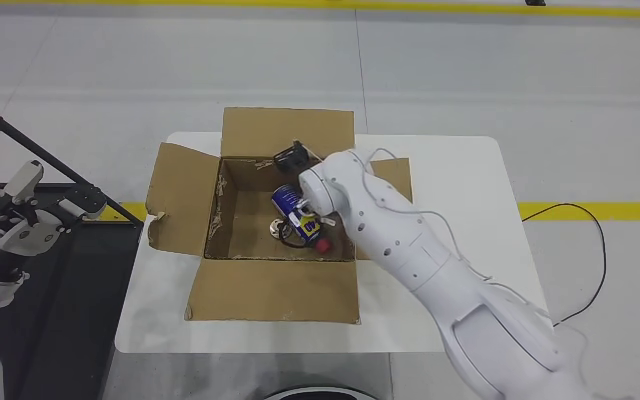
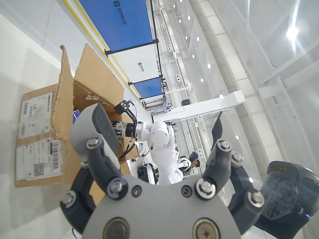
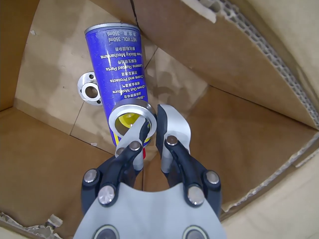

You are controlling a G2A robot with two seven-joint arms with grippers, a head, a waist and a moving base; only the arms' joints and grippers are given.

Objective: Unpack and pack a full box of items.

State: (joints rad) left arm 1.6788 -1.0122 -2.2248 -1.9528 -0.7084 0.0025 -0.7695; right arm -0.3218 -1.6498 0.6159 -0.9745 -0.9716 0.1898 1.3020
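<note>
Right pincer (image 3: 153, 120), pinching the metal ring (image 3: 129, 105) by its wall inside the box (image 3: 236, 138), should lift straight up, clear of the spray can (image 3: 117, 65); left pincer (image 2: 159, 115) gapes wide, idle.

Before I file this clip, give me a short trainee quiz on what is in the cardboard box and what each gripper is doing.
1. True or false: the right gripper is pinching the rim of the metal ring.
2. Which item lies on the floor of the cardboard box beside the blue spray can? A) metal flange B) wrench C) tape roll
3. Fill in: the left gripper is ____ and holds nothing.
Key: 1 true; 2 A; 3 open.
</note>
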